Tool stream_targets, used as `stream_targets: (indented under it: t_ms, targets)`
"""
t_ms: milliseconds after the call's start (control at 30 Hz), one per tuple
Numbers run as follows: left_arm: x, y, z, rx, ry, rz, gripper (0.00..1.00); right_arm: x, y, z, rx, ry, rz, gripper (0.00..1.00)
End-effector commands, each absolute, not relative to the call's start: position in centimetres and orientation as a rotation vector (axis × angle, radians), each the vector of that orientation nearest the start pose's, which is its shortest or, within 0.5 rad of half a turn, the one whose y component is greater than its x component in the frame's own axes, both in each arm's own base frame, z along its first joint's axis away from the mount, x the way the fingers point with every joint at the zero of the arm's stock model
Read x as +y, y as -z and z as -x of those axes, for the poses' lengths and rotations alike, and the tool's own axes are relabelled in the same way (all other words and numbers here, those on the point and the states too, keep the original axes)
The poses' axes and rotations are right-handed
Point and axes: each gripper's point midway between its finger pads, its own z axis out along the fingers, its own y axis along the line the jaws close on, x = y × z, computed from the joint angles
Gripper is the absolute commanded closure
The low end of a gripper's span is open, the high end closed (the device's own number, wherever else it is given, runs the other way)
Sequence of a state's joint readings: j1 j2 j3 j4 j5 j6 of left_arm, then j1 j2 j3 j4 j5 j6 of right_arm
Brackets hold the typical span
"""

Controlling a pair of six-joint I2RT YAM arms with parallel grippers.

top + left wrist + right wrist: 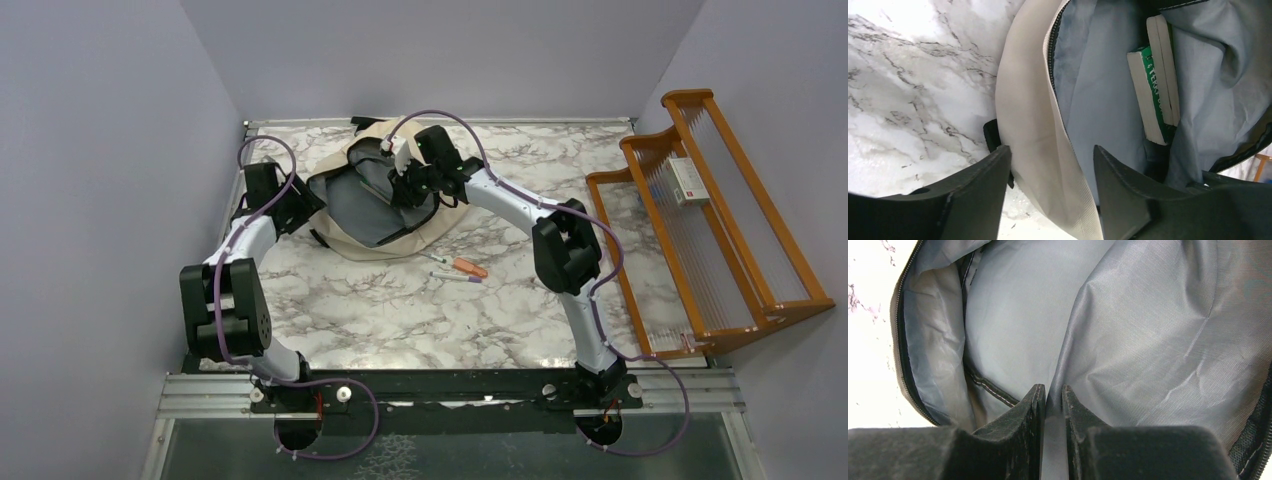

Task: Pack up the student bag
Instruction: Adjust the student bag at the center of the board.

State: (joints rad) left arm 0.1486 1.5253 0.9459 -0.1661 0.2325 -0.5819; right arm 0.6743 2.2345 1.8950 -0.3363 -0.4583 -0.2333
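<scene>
The left gripper (pixel 1052 152) is set astride the left rim of the student bag (pixel 375 243). Its jaws are spread: one black, wedge-shaped finger (pixel 978 195) is placed outside against the beige cloth and the other inside over the lining. The rim passes loosely between them and is not seen to be clamped.

The right gripper (pixel 1051 390) is lowered into the bag's mouth, and its matte, scuffed fingers are drawn almost together on a fold of the grey lining (pixel 1158 330), which is not yet pinched between them. The lining is thin, faintly glossy and creased.

The bag is laid slumped and open at the far middle of the marble-patterned table (pixel 400 320), between the two arms. Its shell is a smooth cream fabric, edged with a pale webbing strip and a dark zipper (pixel 1052 55).

Inside, a green-covered book (pixel 1158 100) with pale page edges is lodged upright against the lining, and a second block of pages is seen just beside it.

A few slim pens (pixel 457 268), one orange, are scattered on the table near the bag. A slatted wooden rack (pixel 720 230) is stood along the right edge.
</scene>
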Motion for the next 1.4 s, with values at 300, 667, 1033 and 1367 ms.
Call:
stream_targets:
  t_ms: [300, 667, 1033, 1367]
  targets:
    - [-1.5, -11.1, -42.7, 2.198, 0.602, 0.637, 0.75, 43.0, -14.5, -41.2, 1.86, -0.803, 1.211, 0.75]
    - [-2.1, -12.1, -43.0, 2.169, 0.626, 0.496, 1.0, 43.4, -18.6, -40.7, 1.792, -0.849, 1.182, 0.55]
    - [-2.8, -14.0, -43.0, 2.125, 0.668, 0.426, 1.0, 39.6, -24.3, -45.7, 1.773, -0.608, 0.866, 0.46]
    - [-3.0, -14.4, -42.9, 2.117, 0.676, 0.418, 1.0, 37.0, -20.9, -51.0, 1.924, -0.559, 0.828, 0.4]
